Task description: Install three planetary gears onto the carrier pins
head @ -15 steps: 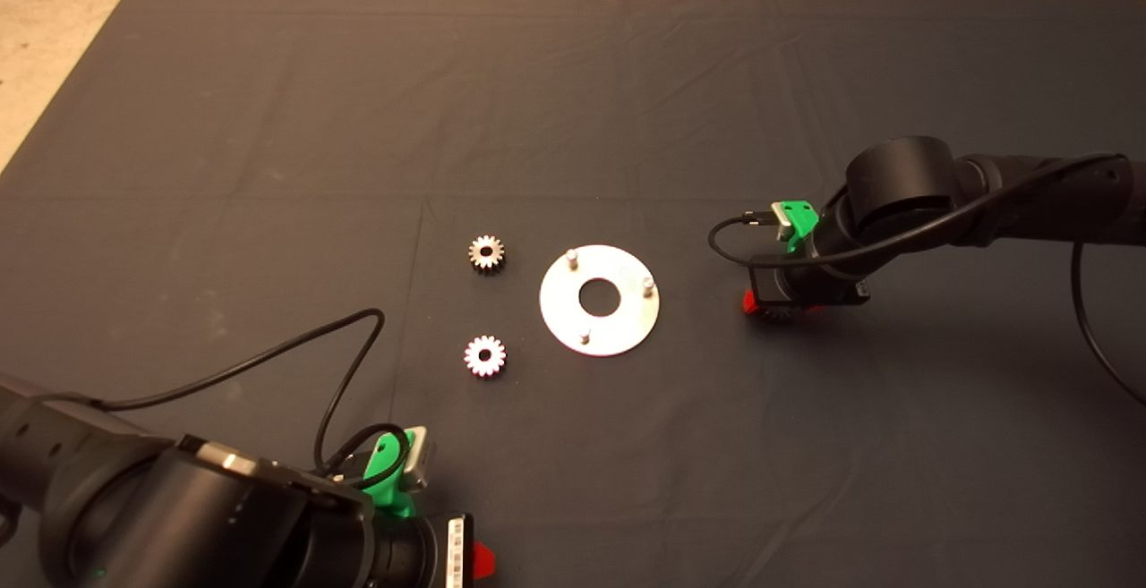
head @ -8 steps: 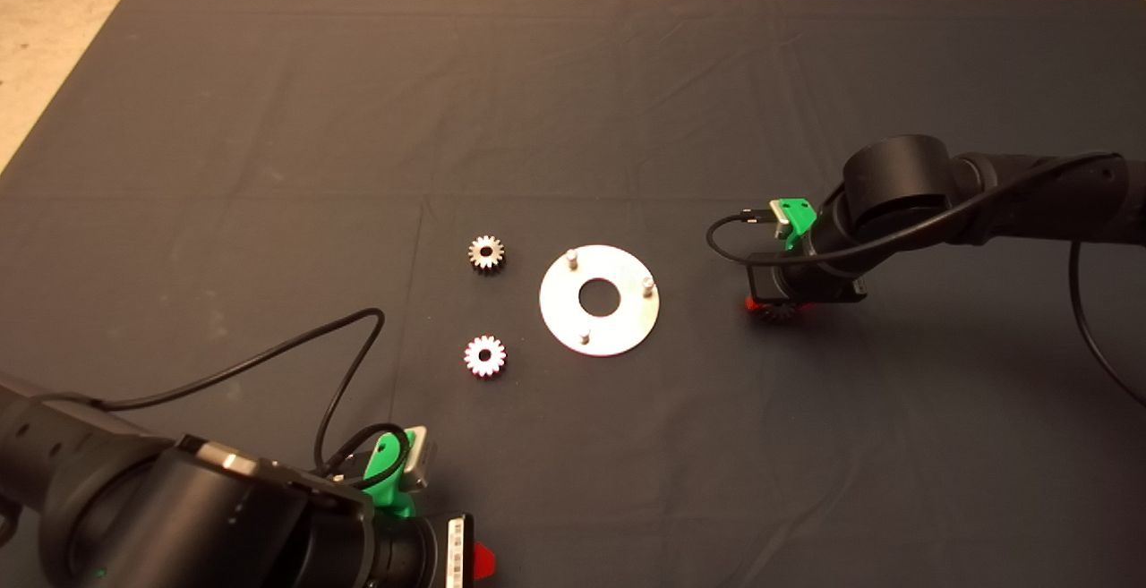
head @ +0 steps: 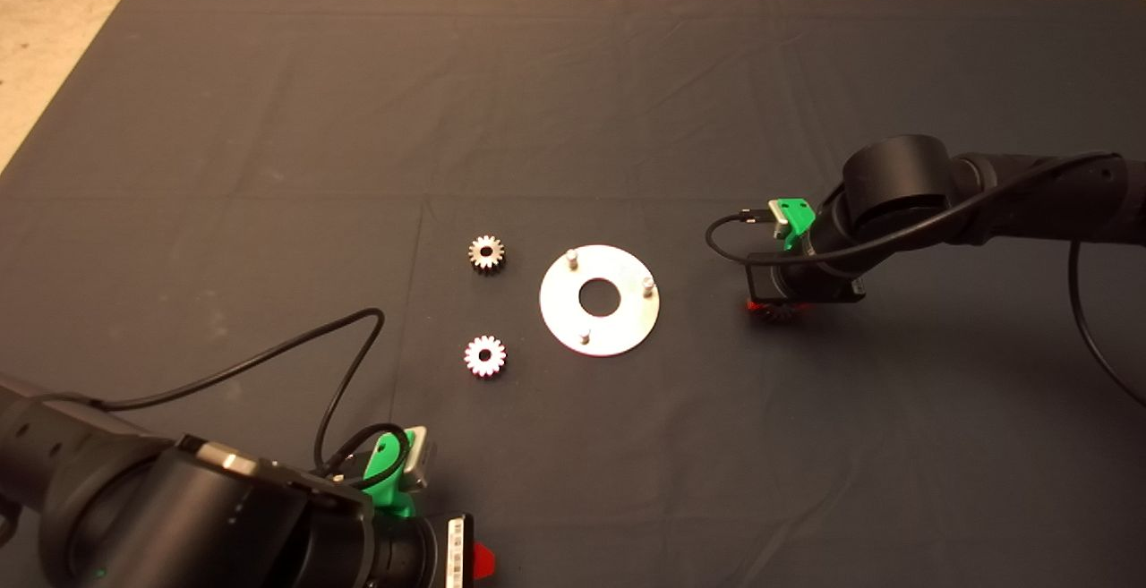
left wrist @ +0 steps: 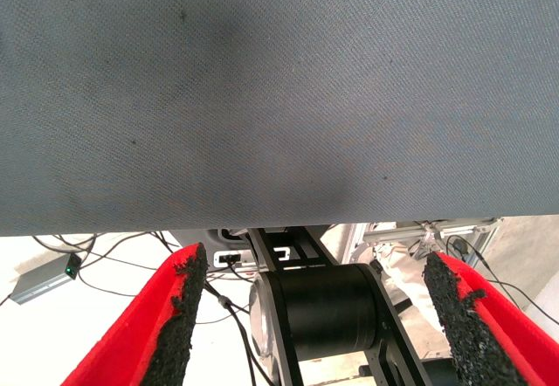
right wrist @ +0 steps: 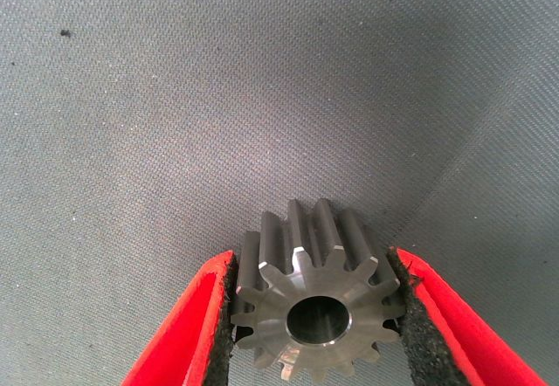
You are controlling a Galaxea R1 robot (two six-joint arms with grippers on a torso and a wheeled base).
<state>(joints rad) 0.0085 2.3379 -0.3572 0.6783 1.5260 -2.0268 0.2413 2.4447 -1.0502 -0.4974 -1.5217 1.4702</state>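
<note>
At the near left edge of the mat (head: 269,105), the left pincer (head: 479,559) sits parked, fingers (left wrist: 175,316) spread wide with nothing between them; its wrist view shows the mat's edge and, beyond it, cables and robot hardware on the floor.

Farther in, two planetary gears lie flat on the mat, left of the disc (head: 599,300): the nearer gear (head: 485,356) just off the disc's near-left rim, the farther gear (head: 486,253) off its far-left rim. Both are apart from the disc and from each other.

Disc lies flat at mat centre. Three carrier pins stand upright on it, all bare: near pin (head: 584,336), far-left pin (head: 570,256), right pin (head: 646,283).

Right of the disc, well apart from it, the right pincer (head: 775,309) points down at the mat. Wrist view: the third gear (right wrist: 316,303) sits between the two pads (right wrist: 223,316), both touching its teeth, bore facing the camera. Head view shows only a bit of the gear's teeth under the wrist; whether it is lifted off the mat cannot be told.
</note>
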